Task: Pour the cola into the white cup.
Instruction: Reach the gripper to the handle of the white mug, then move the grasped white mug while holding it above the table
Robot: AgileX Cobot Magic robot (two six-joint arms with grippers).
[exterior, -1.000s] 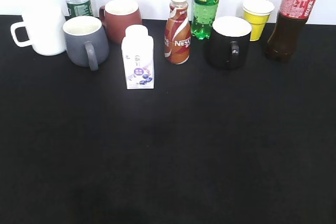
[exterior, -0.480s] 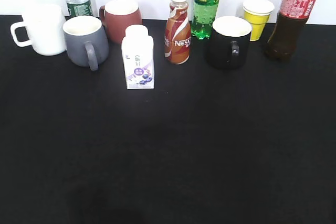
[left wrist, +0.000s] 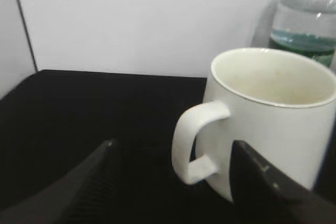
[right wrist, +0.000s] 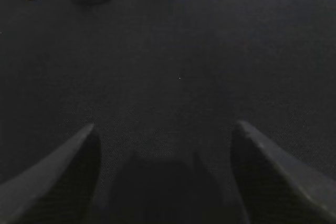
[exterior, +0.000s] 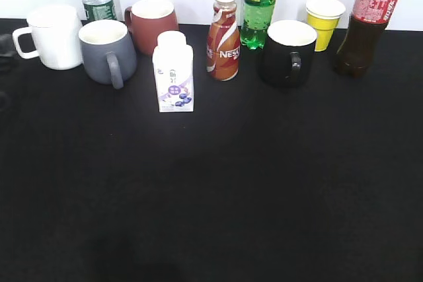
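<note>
White cup [left wrist: 268,119] stands upright at the table's far left, handle [left wrist: 194,142] toward the left gripper [left wrist: 173,182], whose jaws gape empty just before it, while the cola [exterior: 367,21] stands far right, nearer the wider open, empty right gripper [right wrist: 165,177]

Both grippers spread wide

The left gripper [left wrist: 173,182] sits low, jaws framing the white cup's [left wrist: 268,119] handle without touching; the right gripper [right wrist: 165,166] hovers over bare table.
</note>
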